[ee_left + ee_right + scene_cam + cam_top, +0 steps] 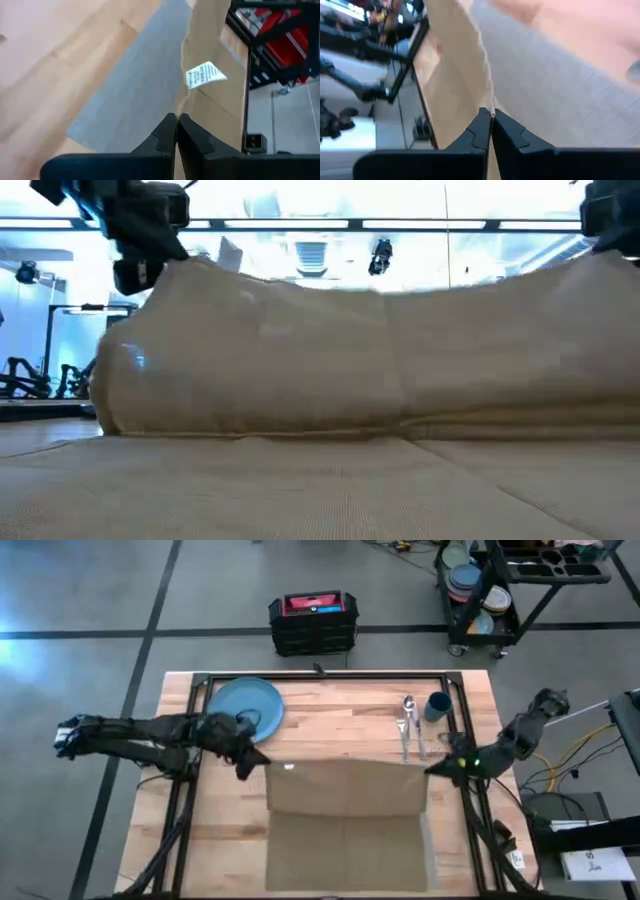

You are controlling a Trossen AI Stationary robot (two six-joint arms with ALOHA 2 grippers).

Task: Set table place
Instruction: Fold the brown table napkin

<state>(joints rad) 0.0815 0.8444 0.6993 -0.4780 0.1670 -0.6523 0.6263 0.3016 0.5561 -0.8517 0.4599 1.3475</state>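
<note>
Placemat [345,802] corners seemingly pinched by left jaws [262,766] and right jaws [432,768].

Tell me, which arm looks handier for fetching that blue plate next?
Probably the left: its gripper sits right beside the blue plate, while the right gripper is across the table. Both are currently pinching the placemat corners.

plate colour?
Blue. The plate shows best in the high view, at the table's far left corner, beside the left arm.
</note>
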